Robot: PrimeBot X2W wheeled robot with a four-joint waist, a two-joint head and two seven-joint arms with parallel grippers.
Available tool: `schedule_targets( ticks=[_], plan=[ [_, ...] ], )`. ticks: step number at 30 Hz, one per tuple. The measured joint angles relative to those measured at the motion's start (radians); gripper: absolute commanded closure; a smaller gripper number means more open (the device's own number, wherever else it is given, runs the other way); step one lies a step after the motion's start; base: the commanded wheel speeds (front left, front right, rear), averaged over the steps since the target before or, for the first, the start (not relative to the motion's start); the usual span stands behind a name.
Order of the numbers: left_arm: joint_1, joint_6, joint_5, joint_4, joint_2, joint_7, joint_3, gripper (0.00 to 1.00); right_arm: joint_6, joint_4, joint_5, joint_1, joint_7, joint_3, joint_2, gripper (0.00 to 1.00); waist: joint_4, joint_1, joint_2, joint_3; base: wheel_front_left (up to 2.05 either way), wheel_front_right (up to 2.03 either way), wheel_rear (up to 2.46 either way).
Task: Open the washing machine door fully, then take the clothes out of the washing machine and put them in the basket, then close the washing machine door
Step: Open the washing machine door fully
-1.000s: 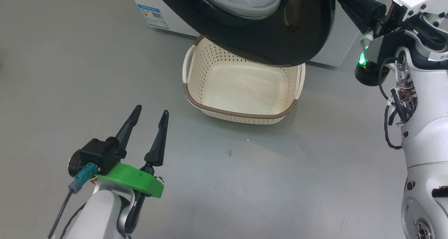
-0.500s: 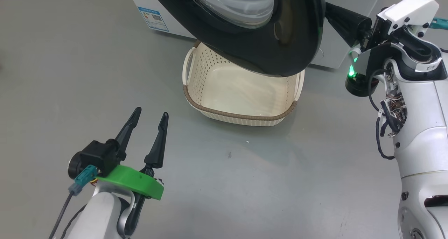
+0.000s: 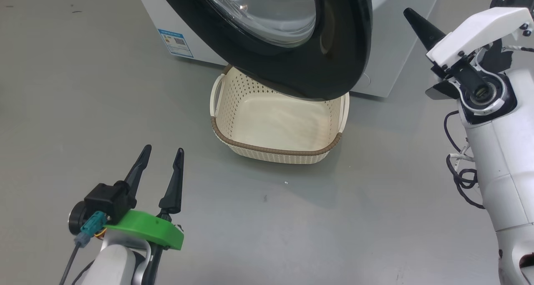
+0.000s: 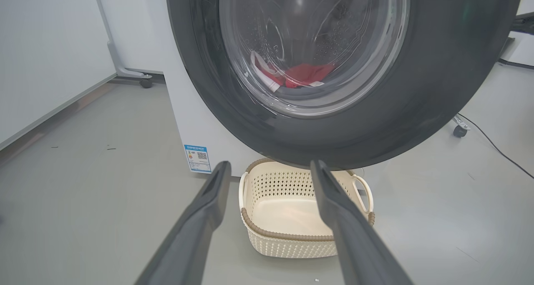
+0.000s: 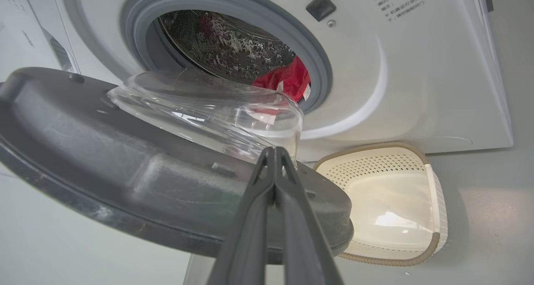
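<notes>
Right gripper (image 3: 410, 16) withdrawn from washing machine door (image 3: 342, 47), closed; left gripper (image 3: 163, 149) wide; blue sticker (image 3: 175, 42) illegible.

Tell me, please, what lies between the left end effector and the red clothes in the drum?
The washing machine door: in the left wrist view, the clothes show through its glass, beyond the open left end effector.

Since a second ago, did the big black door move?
Yes. The washing machine door has swung a little left: its edge overhangs the right rim of the basket less than before.
</notes>
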Motion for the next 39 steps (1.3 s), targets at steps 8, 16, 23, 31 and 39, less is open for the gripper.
schedule_targets(
  ticks=[8,16,23,31,39],
  plan=[
    [0.019,0.0,0.0,0.0,0.0,0.0,0.026,0.0,0.026,-0.056,-0.191,0.06,-0.145,0.099,-0.034,1.0,-0.038,0.0,0.0,-0.036,0.0,0.0,0.0],
    [0.035,0.0,0.029,-0.008,0.011,0.0,0.07,0.0,0.031,-0.091,-0.335,0.196,-0.306,0.184,-0.043,1.0,-0.087,0.0,0.0,-0.085,0.0,0.0,0.0],
    [0.063,0.0,0.048,-0.027,0.029,0.0,0.119,0.0,0.037,-0.116,-0.384,0.332,-0.415,0.219,-0.017,1.0,-0.136,0.0,0.0,-0.125,0.0,0.0,0.0],
    [0.091,0.0,0.056,-0.039,0.026,0.0,0.134,0.0,-0.008,-0.133,-0.461,0.429,-0.535,0.223,-0.027,1.0,-0.189,0.0,0.0,-0.152,0.0,0.0,0.0],
    [0.102,0.0,0.056,-0.039,0.01,0.0,0.127,0.0,-0.051,-0.156,-0.528,0.472,-0.608,0.226,-0.048,0.0,-0.207,0.0,0.0,-0.158,0.0,0.0,0.0]
  ],
)
